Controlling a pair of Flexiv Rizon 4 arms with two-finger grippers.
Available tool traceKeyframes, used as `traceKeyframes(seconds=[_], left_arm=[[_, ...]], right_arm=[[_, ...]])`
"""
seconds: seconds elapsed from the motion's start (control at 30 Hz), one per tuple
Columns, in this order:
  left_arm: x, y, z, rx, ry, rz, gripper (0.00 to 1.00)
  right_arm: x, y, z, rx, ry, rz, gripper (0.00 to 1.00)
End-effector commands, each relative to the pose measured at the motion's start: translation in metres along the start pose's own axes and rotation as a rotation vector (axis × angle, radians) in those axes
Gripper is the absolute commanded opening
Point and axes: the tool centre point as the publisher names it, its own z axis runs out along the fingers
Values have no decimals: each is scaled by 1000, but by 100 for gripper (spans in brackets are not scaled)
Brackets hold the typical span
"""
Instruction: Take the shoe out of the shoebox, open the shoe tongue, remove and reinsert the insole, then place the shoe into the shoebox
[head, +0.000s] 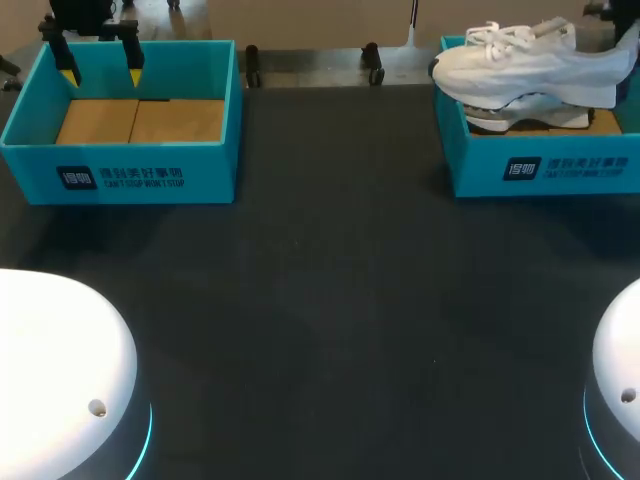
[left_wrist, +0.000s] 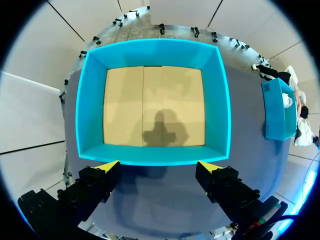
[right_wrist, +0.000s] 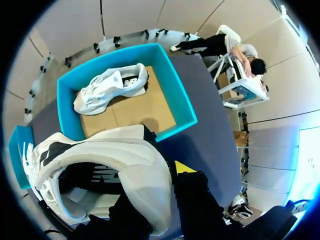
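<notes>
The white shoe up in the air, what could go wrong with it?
The right hand grips the white shoe only at its opening's edge, so it might slip and fall. The other shoe lies in the shoebox, so a drop could hit it or the box's wall.

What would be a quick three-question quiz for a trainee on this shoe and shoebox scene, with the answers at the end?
1. True or false: the left shoebox holds a shoe.
2. What do the right arm's jaws hold? A) an insole B) a white shoe C) nothing
3. Fill in: the left arm's jaws hang over the left shoebox, standing ____.
Key: 1 false, only its cardboard floor shows. 2 B, held above the right shoebox, where a second shoe lies. 3 open.
</notes>
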Motion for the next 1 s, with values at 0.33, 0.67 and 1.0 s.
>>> traceKeyframes(seconds=[0.33,0.67,1.0], left_arm=[[0,0,0,0,0,0,100],[0,0,0,0,0,0,100],[0,0,0,0,0,0,100]], right_arm=[[-4,-5,0,-42,9,2,0],[5,-58,-27,-50,-78,-22,0],[23,-140,-45,-81,-90,20,0]])
